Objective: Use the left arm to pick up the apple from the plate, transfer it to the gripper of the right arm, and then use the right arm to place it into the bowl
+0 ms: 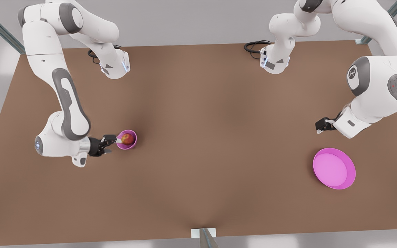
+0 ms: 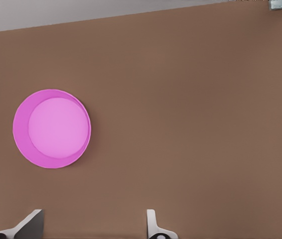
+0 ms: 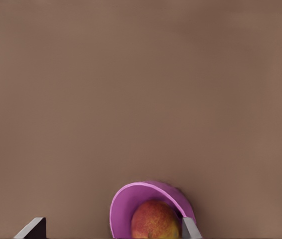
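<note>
You've got the small round red-and-yellow apple sitting inside the small deep pink bowl, on the front view's left of the brown desk. That looks like the delivery essentially made.

The right gripper is right at the bowl with its jaws apart, nothing clamped. In the right wrist view one fingertip sits just beside the apple, close against the bowl's rim.

Here's your danger: pull that arm away sideways or low and the finger could hook the rim. The bowl is small and looks light, so it may tip or skid and send the apple rolling across the desk. A straight lift clear of the rim would be safer, I'd say.

Over on the front view's right, the left gripper waits with its jaws apart and empty, near the wide shallow magenta plate, which is bare. No threat there unless it sweeps low across the plate.
</note>
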### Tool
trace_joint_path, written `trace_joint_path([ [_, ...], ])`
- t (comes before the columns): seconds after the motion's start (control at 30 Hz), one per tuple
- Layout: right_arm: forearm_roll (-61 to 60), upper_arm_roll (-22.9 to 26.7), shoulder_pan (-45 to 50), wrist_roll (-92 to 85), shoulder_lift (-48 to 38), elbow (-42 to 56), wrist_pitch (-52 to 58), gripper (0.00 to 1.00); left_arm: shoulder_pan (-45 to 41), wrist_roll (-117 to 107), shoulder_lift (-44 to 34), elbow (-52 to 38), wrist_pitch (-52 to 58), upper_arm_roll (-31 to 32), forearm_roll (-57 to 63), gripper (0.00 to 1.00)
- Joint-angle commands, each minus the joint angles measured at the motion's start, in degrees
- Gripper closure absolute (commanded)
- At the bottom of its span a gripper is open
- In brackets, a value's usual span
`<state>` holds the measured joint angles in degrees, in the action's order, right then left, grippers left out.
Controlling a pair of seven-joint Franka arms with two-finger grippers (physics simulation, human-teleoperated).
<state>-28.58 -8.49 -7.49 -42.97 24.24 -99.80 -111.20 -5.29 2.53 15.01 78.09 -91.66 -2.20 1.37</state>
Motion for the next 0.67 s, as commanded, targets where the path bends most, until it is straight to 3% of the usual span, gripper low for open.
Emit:
trace_joint_path([
  [0.0, 13.2, -0.2, 1.1, 9.6, -0.2, 8.3, 5.6, 0.0, -0.1, -10.8, -0.1, 0.0, 0.0, 0.0, 0.0, 0.0],
  [0.07, 27.7, -2.6, 3.5, 22.4, -2.5, 19.6, 11.2, 0.0, -0.1, -10.8, 0.0, 0.0, 0.0, 0.0, 0.1, 0.0],
  [0.1, 34.5, -6.8, 4.2, 30.4, -3.9, 22.6, 14.3, 0.0, -0.1, -11.5, 0.0, 0.0, -0.1, 0.0, 0.1, 0.0],
  [0.13, 34.5, -8.2, 4.0, 39.6, -5.7, 23.6, 18.8, 0.0, -0.1, -12.5, 0.0, 0.0, -0.2, 0.0, 0.1, 0.0],
  [0.27, 34.4, -6.2, 1.4, 44.5, -12.6, 19.0, 19.0, 0.0, -0.4, -13.2, 1.3, -1.3, -0.2, 0.1, 0.1, 0.0],
  [0.33, 34.3, 1.5, 4.5, 46.5, -15.1, 15.4, 15.6, 0.0, -0.6, -13.2, 1.5, -1.4, -0.1, 0.2, 0.1, 0.0],
  [0.63, 33.0, 1.1, 5.8, 49.3, -12.5, 16.1, 15.1, 0.0, -0.7, -13.2, 1.5, -1.4, 0.0, 0.3, 0.0, 0.0],
])
